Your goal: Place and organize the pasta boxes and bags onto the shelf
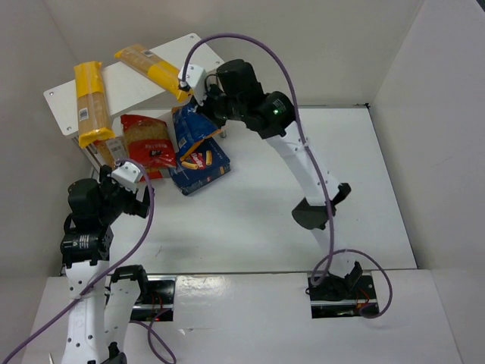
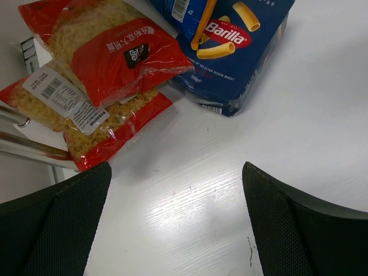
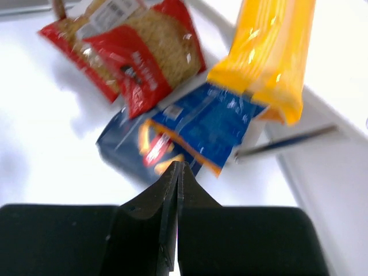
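The white shelf point(image 1: 129, 80) stands at the back left. Two yellow spaghetti bags lie on it, one at the left point(image 1: 89, 102) and one at the back point(image 1: 151, 70) whose end overhangs the edge point(image 3: 270, 52). Two red pasta bags lie stacked on the table beside the shelf legs. The blue bag point(image 1: 193, 125) point(image 3: 213, 123) rests partly on the dark-blue box point(image 1: 203, 167) point(image 2: 236, 52). My right gripper point(image 1: 198, 105) point(image 3: 180, 167) is shut and empty, above the blue bag near the overhanging spaghetti end. My left gripper point(image 1: 135, 193) point(image 2: 175, 190) is open and empty over bare table in front of the red bags.
The shelf's thin metal legs point(image 2: 29, 146) point(image 3: 287, 144) stand by the red and blue bags. White walls close in the table at the left, back and right. The right arm's purple cable point(image 1: 250, 42) arcs over the shelf corner.
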Tool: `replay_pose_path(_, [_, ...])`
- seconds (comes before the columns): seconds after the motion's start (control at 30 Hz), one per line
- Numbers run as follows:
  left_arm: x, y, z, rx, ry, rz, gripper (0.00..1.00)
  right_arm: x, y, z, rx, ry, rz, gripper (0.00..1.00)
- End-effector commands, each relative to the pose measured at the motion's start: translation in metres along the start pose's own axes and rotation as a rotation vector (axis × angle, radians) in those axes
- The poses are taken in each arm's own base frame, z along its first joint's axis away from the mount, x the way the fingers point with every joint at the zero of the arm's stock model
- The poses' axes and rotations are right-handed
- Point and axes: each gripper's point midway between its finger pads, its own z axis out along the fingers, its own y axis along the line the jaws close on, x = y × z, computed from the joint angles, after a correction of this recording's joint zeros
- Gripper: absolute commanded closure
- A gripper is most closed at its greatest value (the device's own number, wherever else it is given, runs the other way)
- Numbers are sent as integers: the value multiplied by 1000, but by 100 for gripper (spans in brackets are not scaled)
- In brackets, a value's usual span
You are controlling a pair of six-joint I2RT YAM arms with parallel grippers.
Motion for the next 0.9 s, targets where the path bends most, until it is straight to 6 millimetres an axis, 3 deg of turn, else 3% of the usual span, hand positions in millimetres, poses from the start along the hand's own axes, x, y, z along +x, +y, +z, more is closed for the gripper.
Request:
replay_pose_path(0.0, [-8, 1, -1, 0, -40, 22, 0, 8, 16, -39, -20, 87, 65, 95])
replay_pose_path(0.03, [-8, 1, -1, 0, -40, 22, 0, 30, 29, -32, -57, 156, 106, 95])
replay_pose_path(0.07, [-8, 0, -1, 0, -40, 13, 0, 32, 33, -34, -72, 155, 119, 95])
replay_pose_path(0.1, [-7, 2, -1, -8, -36, 13, 0, 20, 34, -54, -70, 116, 125, 93])
replay_pose_path(0.13, [-7, 2, -1, -9, -36, 13, 0, 57, 51, -44, -103, 206, 169, 93])
replay_pose_path(0.17, [-7, 2, -1, -9, -36, 13, 0, 43, 42, -40, -51, 110, 170, 92])
replay_pose_path(0.2, [-7, 2, -1, -9, -36, 13, 0, 47, 40, -45, -13, 83, 173, 90])
replay_pose_path(0.23, [-7, 3, -1, -17, -33, 13, 0, 69, 41, -64, 47, 105, 171, 90])
replay_pose_path(0.27, [-8, 6, -1, -30, -36, 16, 0, 66, 37, -69, 83, 71, 181, 90])
replay_pose_path(0.3, [-8, 6, -1, -30, -36, 7, 0, 87, 45, -69, 79, 110, 193, 90])
replay_pose_path(0.33, [-7, 7, -1, -40, -32, 7, 0, 81, 39, -89, 108, 70, 204, 90])
replay_pose_path(0.37, [-7, 9, -2, -48, -29, 7, 0, 77, 32, -95, 139, 17, 213, 86])
replay_pose_path(0.4, [-9, 9, -1, -52, -37, -1, 0, 92, 34, -113, 159, 10, 218, 81])
replay_pose_path(0.43, [-5, 9, 0, -48, -29, -4, 0, 103, 21, -125, 190, -5, 234, 76])
replay_pose_path(0.47, [-6, 10, -2, -60, -33, -1, 0, 125, 19, -128, 206, 6, 249, 63])
replay_pose_path(0.5, [-5, 11, -2, -70, -29, -10, 0, 133, 11, -139, 232, -4, 260, 55])
replay_pose_path(0.53, [-5, 11, -2, -70, -29, -10, 0, 139, -7, -164, 294, -33, 286, 49])
replay_pose_path(0.57, [-7, 12, -2, -73, -37, -7, 0, 150, -11, -172, 320, -22, 307, 35])
replay_pose_path(0.6, [-7, 13, -2, -82, -34, -16, 0, 172, -10, -174, 344, 13, 323, 29])
replay_pose_path(0.63, [-8, 13, -4, -85, -42, -13, 0, 177, -12, -185, 375, 10, 341, 22])
replay_pose_path(0.67, [-9, 15, -4, -98, -46, -22, 0, 202, -16, -189, 421, 56, 385, 13])
replay_pose_path(0.73, [-7, 17, -3, -109, -43, -38, 0, 226, -29, -200, 491, 102, 460, 10])
replay_pose_path(0.77, [-6, 18, -3, -118, -40, -39, 0, 261, -37, -207, 518, 193, 546, 8])
replay_pose_path(0.8, [-8, 19, -3, -121, -47, -36, 0, 268, -49, -209, 541, 208, 566, 8])
replay_pose_path(0.83, [-8, 21, -3, -131, -44, -45, 0, 295, -47, -204, 510, 305, 626, 6])
replay_pose_path(0.87, [-8, 21, -3, -131, -44, -45, 0, 309, -46, -202, 490, 346, 665, 4])
